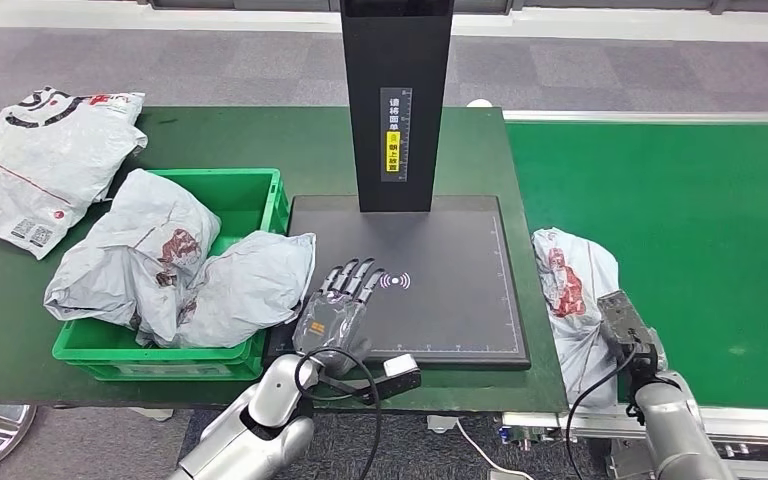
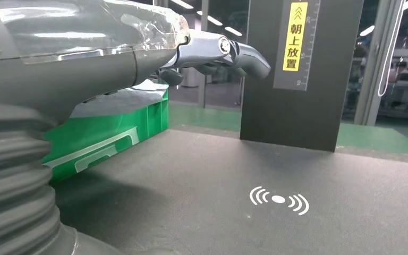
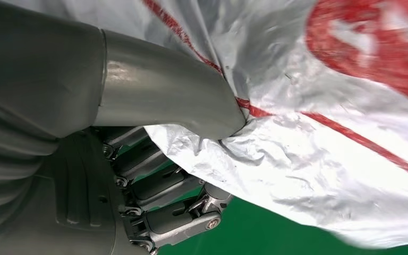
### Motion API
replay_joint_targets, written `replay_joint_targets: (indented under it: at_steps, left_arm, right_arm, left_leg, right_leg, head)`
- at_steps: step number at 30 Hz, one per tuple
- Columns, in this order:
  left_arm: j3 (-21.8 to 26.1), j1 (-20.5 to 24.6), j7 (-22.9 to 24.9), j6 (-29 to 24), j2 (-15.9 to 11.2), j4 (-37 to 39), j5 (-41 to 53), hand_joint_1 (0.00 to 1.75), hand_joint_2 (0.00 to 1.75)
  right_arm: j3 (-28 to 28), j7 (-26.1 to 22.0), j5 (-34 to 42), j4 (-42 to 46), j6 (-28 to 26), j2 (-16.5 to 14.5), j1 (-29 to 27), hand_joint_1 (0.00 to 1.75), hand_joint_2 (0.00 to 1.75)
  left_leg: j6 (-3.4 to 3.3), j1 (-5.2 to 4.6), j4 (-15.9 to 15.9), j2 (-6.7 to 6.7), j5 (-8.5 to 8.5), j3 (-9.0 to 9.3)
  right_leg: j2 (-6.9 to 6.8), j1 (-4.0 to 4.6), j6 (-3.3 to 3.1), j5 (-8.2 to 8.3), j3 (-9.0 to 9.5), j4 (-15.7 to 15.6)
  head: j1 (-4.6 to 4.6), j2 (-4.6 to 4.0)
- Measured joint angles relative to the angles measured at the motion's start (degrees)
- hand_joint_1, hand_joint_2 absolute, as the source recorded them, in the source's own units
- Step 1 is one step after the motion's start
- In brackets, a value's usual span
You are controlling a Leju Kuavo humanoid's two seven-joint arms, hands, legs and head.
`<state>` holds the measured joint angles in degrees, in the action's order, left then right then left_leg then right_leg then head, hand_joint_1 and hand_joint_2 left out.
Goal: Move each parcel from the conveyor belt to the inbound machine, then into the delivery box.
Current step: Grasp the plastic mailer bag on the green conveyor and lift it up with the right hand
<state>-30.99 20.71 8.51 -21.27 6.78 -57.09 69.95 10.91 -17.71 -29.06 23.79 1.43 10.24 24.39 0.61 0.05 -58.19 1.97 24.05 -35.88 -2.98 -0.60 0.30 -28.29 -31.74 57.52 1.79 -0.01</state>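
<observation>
- Right hand [image 3: 154,175]: closed on the grey-white plastic parcel bag with red print [image 1: 572,290], thumb pressed into the film from one side, darker fingers curled beneath it in the right wrist view.
- Held parcel bag: lying at the left edge of the bright green conveyor belt [image 1: 700,240], draped across the border between belt and dark green table [image 1: 260,140], just beside the right edge of the scanner plate.
- Open belt surface to the right of and beyond the held bag.
- Left hand [image 1: 338,305]: empty, fingers extended and slightly apart, palm down over the near left part of the flat dark grey square plate of the inbound machine [image 1: 440,260].
- Fingertips [image 1: 358,268] of the left hand just left of the white wireless symbol [image 1: 394,281] printed on the plate.
- Plate surface bare to the right of and beyond the symbol; black upright column with yellow label [image 1: 396,100] standing at the plate's far edge, centred.
- Green plastic delivery crate [image 1: 250,195]: touching the plate's left edge, filled with two crumpled grey parcel bags [image 1: 160,260]; one bag overhanging the crate's right rim, close to the left hand.
- Another white parcel bag with red and black print [image 1: 45,160]: flat on the table's far left corner, overhanging the left edge.
- Bare table strip beyond the crate.
</observation>
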Motion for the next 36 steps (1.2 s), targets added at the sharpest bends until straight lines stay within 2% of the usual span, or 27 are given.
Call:
replay_joint_targets:
  at_steps: [2, 4, 8, 13, 17, 28, 36]
  left_arm:
    - [0.00, -0.07, -0.67, -0.70, -0.04, 0.25, -0.23, 0.00, 1.75]
    - [0.00, -0.07, -0.95, -0.92, -0.04, 0.50, -0.43, 0.00, 1.75]
    - [0.00, -0.06, -0.97, -0.70, -0.04, 0.71, -0.54, 0.00, 1.75]
    - [0.00, -0.22, -0.80, -0.50, -0.04, 0.72, -0.08, 0.00, 1.75]
    - [0.02, -0.70, -0.80, 0.32, -0.03, 0.66, 0.90, 0.00, 1.75]
    - [0.23, -1.02, -0.34, 2.26, 0.55, -0.07, 3.06, 0.00, 1.75]
    - [0.25, -1.28, -0.10, 2.46, 1.25, -0.29, 3.53, 0.00, 1.75]
  right_arm:
    - [2.70, -2.43, 4.88, 1.54, 3.46, -0.67, -1.40, 1.75, 1.75]
    - [4.29, -2.71, 6.92, 3.69, 4.13, -1.47, -3.30, 1.75, 1.75]
    - [5.28, -1.62, 9.94, 7.85, 4.48, -2.93, -6.53, 1.75, 1.75]
    - [6.90, -3.68, 18.79, 12.26, 11.22, -3.85, -8.67, 1.75, 1.75]
    - [7.35, -3.64, 23.66, 20.56, 13.09, -4.52, -11.79, 1.75, 1.75]
    - [8.80, -2.37, 26.30, 41.78, 12.52, -6.95, -17.36, 1.75, 1.75]
    - [9.63, -2.16, 26.00, 48.75, 12.02, -8.53, -18.81, 1.75, 1.75]
  left_leg:
    - [0.00, 0.00, 0.00, -0.03, 0.00, 0.00]
    - [0.01, 0.00, 0.01, -0.04, 0.01, -0.01]
    - [0.06, 0.00, 0.01, 0.02, 0.05, -0.02]
    - [0.05, 0.00, 0.01, 0.00, 0.05, -0.04]
    - [0.05, -0.01, 0.01, -0.02, 0.05, -0.08]
    - [0.05, -0.01, 0.01, 0.03, 0.06, -0.09]
    - [0.05, -0.01, 0.01, 0.05, 0.06, -0.09]
  right_leg:
    - [-0.03, 0.00, -0.01, -0.01, 0.00, 0.00]
    - [-0.04, 0.01, -0.02, -0.03, 0.00, 0.00]
    - [0.04, 0.01, -0.04, -0.04, -0.04, 0.01]
    - [0.03, 0.00, -0.04, -0.04, -0.06, 0.01]
    - [0.00, -0.01, -0.04, -0.05, -0.08, 0.01]
    - [0.06, -0.01, -0.03, -0.05, -0.13, 0.00]
    - [0.09, -0.01, -0.03, -0.06, -0.14, 0.00]
  head:
    - [0.00, 0.00]
    - [0.00, 0.00]
    - [0.00, 0.00]
    - [0.00, 0.01]
    - [0.00, 0.00]
    - [0.00, 0.01]
    - [0.00, 0.00]
